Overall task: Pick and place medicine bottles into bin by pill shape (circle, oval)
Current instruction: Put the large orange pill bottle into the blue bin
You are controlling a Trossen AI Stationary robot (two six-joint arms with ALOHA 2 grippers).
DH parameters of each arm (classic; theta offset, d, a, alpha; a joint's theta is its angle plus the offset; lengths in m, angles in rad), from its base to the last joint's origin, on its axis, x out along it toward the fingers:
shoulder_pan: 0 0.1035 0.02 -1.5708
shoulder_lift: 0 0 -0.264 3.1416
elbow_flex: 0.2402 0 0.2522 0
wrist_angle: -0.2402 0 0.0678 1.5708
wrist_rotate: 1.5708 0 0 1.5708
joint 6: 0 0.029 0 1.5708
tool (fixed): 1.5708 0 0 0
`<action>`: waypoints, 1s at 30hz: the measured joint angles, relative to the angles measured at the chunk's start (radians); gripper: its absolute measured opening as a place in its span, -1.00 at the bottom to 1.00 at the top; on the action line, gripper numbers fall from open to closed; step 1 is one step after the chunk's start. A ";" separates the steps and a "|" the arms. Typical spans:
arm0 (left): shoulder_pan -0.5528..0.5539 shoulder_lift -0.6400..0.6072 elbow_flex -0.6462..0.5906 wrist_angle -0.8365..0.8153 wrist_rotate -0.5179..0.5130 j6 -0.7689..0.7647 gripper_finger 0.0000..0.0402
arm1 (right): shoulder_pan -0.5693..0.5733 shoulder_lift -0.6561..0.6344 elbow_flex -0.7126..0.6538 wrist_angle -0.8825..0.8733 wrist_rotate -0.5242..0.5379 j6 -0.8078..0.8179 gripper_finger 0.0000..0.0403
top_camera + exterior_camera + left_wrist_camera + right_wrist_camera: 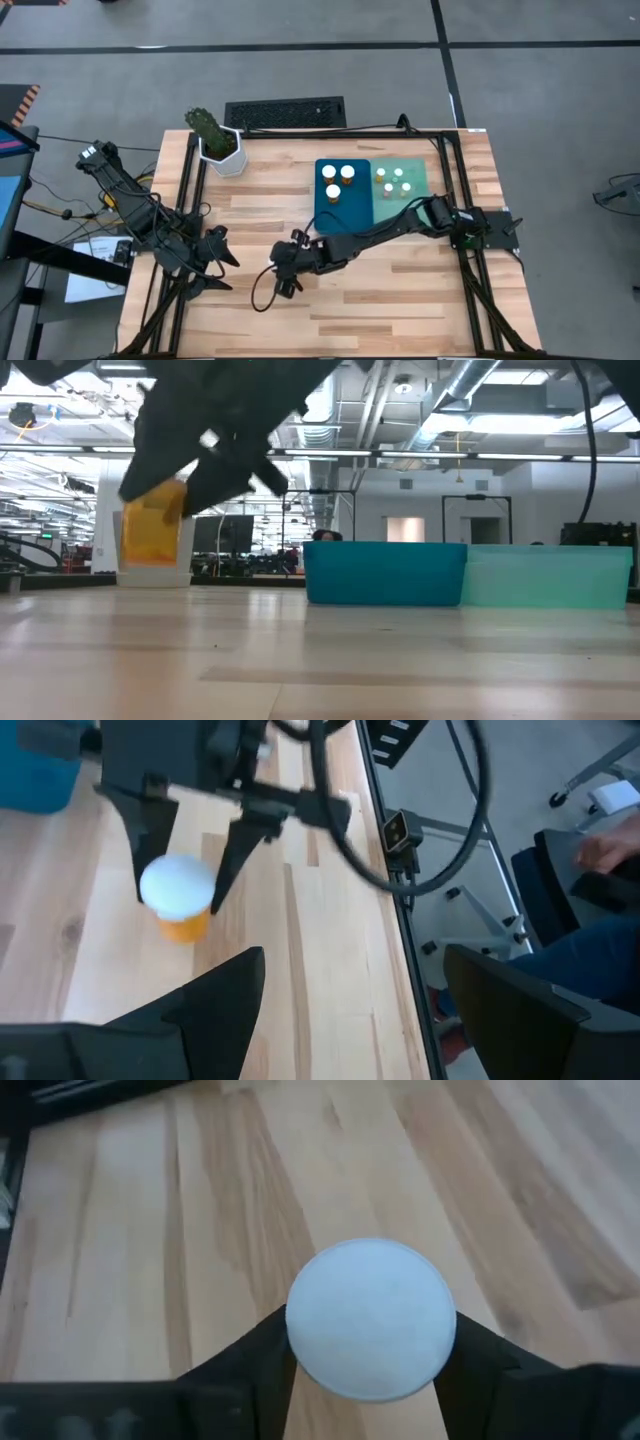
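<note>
My right gripper (285, 267) reaches over the table's middle and is shut on an amber medicine bottle with a white cap (176, 885); the bottle also shows in the low view (152, 532) and the right wrist view (370, 1320). My left gripper (360, 1010) is open and empty just left of it, in the high view (215, 252) too. A dark teal bin (343, 215) holds three wider bottles (338, 178). A light green bin (420, 172) beside it holds several narrower bottles (392, 180). My right gripper pinches the bottle by the sides of its white cap (300, 1330) between its two fingers (228, 870). The fingers come from above, pointing down. The bottle hangs about upright below them, its amber body (150, 545) lifted clear of the table.
A cactus in a white pot (218, 142) stands at the far left corner, and a black keyboard (285, 112) lies behind the table. The two bins sit side by side at the far right. A person sits beyond the table's edge (590, 870). Bare wood lies along the near side.
</note>
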 joint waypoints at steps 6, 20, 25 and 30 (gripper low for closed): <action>0.000 0.000 0.000 0.000 -0.005 0.005 0.49 | -0.011 -0.127 -0.001 -0.174 0.071 -0.064 0.11; 0.000 0.000 0.000 0.001 -0.033 0.009 0.49 | -0.115 -0.632 -0.390 -0.378 0.271 -0.051 0.07; 0.000 0.000 0.000 0.001 -0.076 0.009 0.49 | -0.144 -0.789 -0.699 -0.195 0.286 0.077 0.10; 0.000 0.000 0.000 0.001 -0.105 0.009 0.49 | -0.169 -0.834 -0.922 -0.027 0.283 0.173 0.08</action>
